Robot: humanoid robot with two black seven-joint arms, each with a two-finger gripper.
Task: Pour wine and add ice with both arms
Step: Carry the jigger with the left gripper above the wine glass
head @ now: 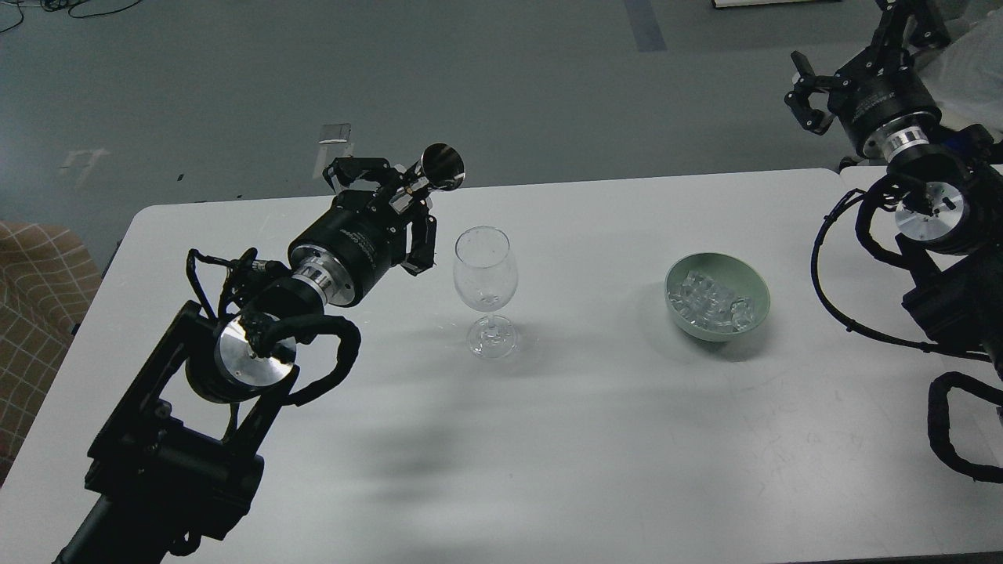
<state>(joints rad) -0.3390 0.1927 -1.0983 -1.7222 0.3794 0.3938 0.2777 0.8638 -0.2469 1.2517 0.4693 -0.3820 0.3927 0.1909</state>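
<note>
My left gripper (403, 200) is shut on the stem of a shiny metal jigger (442, 166). The jigger is tilted, its mouth facing up and to the right, just up-left of the wine glass's rim. The clear wine glass (485, 270) stands upright on the white table (595, 439). The wine is barely visible; I only see a faint glint low in the bowl (489, 300). A green bowl (751, 277) to the right holds several ice cubes (709, 301). My right gripper (800, 84) is open and empty, raised beyond the table's far right corner.
The glass and bowl stand apart, with bare table between them. My right arm's cables (842, 298) loop over the table's right edge. A checked cushion (35, 313) lies off the left edge. Grey floor lies beyond the far edge.
</note>
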